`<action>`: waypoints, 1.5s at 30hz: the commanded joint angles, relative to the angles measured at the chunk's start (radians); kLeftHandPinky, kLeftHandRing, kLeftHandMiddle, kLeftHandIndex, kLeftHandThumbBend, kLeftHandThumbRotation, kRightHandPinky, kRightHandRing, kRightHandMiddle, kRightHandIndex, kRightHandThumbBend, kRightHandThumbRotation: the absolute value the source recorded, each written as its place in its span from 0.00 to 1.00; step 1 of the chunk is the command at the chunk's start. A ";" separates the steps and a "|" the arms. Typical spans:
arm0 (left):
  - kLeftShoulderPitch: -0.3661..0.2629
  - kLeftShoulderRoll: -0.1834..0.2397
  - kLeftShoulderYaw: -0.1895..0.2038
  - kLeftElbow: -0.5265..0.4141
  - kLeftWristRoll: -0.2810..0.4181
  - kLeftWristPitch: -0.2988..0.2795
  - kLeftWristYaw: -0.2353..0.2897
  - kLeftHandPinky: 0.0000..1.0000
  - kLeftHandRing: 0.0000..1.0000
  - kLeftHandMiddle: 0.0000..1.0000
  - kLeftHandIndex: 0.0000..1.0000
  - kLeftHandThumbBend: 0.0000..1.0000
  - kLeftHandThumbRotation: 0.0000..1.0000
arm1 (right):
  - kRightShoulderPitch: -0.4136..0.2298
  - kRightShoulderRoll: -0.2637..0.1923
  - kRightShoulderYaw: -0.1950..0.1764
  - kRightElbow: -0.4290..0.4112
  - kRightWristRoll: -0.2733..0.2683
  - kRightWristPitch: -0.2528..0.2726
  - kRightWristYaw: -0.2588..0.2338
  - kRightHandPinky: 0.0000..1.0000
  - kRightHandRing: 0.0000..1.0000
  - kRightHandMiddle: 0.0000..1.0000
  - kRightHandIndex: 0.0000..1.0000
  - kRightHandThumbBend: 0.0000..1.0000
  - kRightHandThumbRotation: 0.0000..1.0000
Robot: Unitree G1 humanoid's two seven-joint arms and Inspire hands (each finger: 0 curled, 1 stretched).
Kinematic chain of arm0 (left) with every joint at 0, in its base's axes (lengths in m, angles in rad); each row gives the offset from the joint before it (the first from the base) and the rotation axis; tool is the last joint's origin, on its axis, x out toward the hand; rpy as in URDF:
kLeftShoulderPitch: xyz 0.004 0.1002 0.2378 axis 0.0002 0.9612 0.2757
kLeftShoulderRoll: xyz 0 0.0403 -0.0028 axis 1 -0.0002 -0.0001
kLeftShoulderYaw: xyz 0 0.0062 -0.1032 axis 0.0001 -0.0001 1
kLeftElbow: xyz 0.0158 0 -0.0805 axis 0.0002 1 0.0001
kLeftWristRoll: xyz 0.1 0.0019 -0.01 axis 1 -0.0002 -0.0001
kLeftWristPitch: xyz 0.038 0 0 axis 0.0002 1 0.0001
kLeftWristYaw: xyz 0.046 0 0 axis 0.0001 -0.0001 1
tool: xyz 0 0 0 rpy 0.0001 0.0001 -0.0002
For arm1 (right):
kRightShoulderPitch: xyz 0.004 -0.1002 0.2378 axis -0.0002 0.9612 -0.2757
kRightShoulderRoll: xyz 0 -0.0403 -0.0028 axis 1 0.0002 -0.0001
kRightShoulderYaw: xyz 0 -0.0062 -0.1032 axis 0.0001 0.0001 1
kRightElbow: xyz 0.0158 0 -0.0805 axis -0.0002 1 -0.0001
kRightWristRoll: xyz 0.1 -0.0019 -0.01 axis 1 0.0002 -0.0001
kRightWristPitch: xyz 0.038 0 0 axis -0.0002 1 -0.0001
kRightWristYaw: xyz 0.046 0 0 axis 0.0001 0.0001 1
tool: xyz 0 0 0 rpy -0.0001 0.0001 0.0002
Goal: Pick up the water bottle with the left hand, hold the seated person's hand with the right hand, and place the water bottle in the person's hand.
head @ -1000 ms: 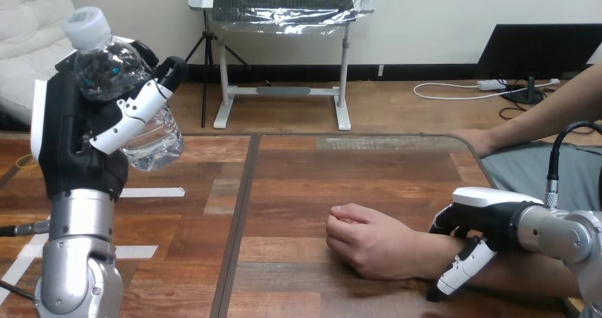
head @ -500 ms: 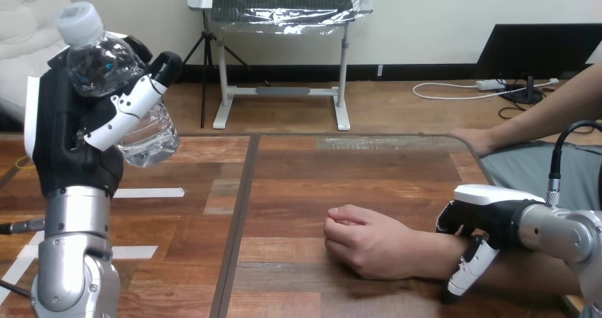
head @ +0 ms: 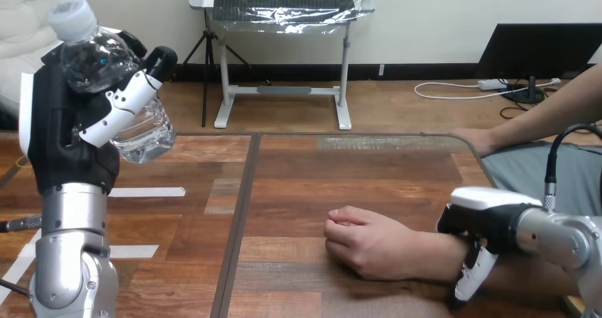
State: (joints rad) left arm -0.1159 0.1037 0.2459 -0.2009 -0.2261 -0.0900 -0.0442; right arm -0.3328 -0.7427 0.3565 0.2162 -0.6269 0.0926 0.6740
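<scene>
My left hand (head: 67, 130) is raised at the view's left, shut on a clear water bottle (head: 113, 84) with a white cap, which tilts with its cap up and to the left, well above the table. The person's hand (head: 369, 241) rests on the table at centre right, loosely closed, knuckles up. My right hand (head: 483, 229) sits over the person's wrist, its fingers (head: 470, 282) curled down round the near side of the wrist. The person's other hand (head: 474, 140) lies on the table's far right edge.
The wooden table (head: 298, 190) has a dark seam running front to back left of centre and strips of white tape (head: 145, 192) at the left. Open tabletop lies between the bottle and the person's hand.
My left hand has carried the bottle slightly up and to the left. My right hand's fingers have closed further round the person's wrist. The person's hand has stayed in place.
</scene>
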 commanded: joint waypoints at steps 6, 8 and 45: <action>-0.073 0.011 -0.004 -0.040 -0.003 -0.028 0.000 0.18 0.23 0.29 0.34 0.62 0.00 | 0.095 -0.005 0.034 0.055 0.011 -0.019 0.031 0.26 0.35 0.43 0.42 0.80 0.00; -0.073 0.011 -0.004 -0.040 -0.001 -0.028 0.000 0.18 0.23 0.29 0.34 0.62 0.00 | 0.097 -0.004 0.030 0.054 0.012 -0.020 0.027 0.25 0.34 0.42 0.42 0.80 0.00; -0.070 0.008 -0.004 -0.038 -0.011 -0.031 -0.006 0.18 0.22 0.28 0.33 0.61 0.00 | 0.169 0.029 -0.007 0.038 -0.012 -0.102 -0.264 0.13 0.19 0.28 0.30 0.85 0.00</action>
State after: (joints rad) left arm -0.1165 0.1030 0.2468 -0.2009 -0.2279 -0.0905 -0.0443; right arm -0.2418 -0.7450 0.3275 0.2150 -0.6368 0.0035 0.4412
